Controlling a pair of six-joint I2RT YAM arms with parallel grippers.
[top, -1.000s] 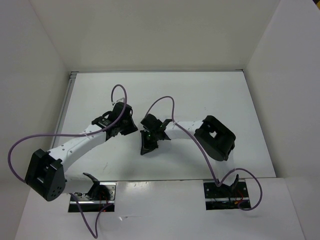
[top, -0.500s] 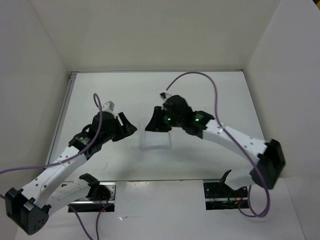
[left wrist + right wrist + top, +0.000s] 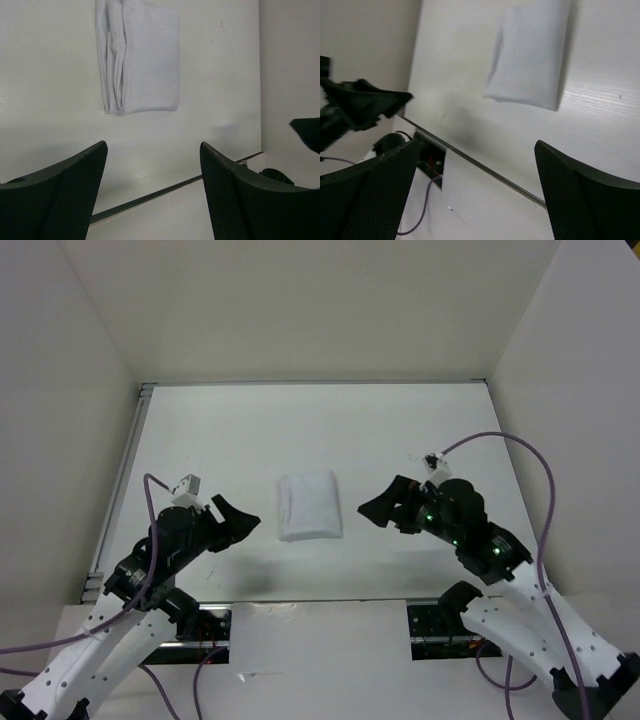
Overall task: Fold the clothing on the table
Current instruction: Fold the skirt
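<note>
White clothing (image 3: 309,505) lies flat on the counter (image 3: 430,425), folded into a compact rectangle, about mid-width and a bit closer to the near edge than the far one. Stacked fold edges run down its left side; the rest of the top layer is fairly smooth with light wrinkles. Left hand (image 3: 238,514) hovers to the left of the clothing, near it but apart, jaws spread wide and empty, tips aimed toward the cloth. Right hand (image 3: 378,500) is on the opposite side, also near but apart, jaws wide apart, holding nothing, tips pointing at the cloth. The clothing sits between the two hands, touched by neither. Left wrist view: two dark mesh-textured fingers (image 3: 70,195) frame the bottom with a wide gap, the folded cloth is ahead on bare counter, and the near counter edge crosses below it. Right wrist view: the fingers (image 3: 580,195) are far apart too, the cloth is ahead near the top, and the left hand shows as a dark shape at the left edge. Purple cables (image 3: 500,436) loop off both arms. Black mounting plates (image 3: 215,620) at the near edge carry the arm bases. White walls (image 3: 300,310) close the counter in on the left, far and right sides.
</note>
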